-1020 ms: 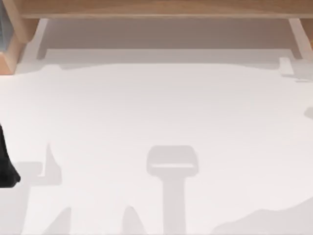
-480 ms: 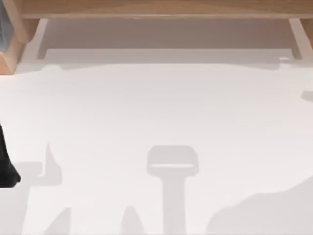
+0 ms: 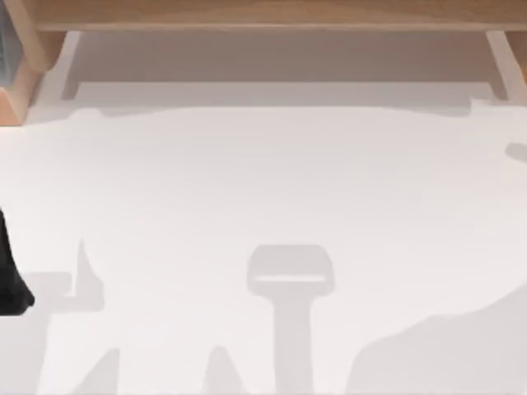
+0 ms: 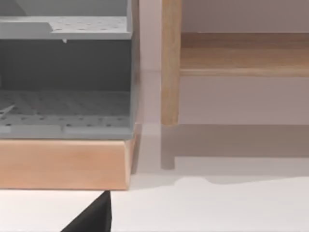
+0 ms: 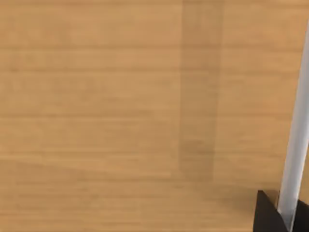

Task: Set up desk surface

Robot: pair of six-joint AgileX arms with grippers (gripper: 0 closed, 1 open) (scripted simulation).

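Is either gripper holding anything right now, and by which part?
Cannot be told: the left gripper is a dark shape at the desk surface's left edge, with no held object visible.

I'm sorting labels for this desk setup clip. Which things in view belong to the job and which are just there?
Part of the job:
- white desk surface
- left arm, at the table's left edge

Just there:
- wooden shelf frame along the back
- grey perforated rack on a wooden base

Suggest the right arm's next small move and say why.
Probably draw the right arm back from the wooden panel toward the desk surface: its wrist view faces wood grain, while the left arm sits parked at the desk's left edge.
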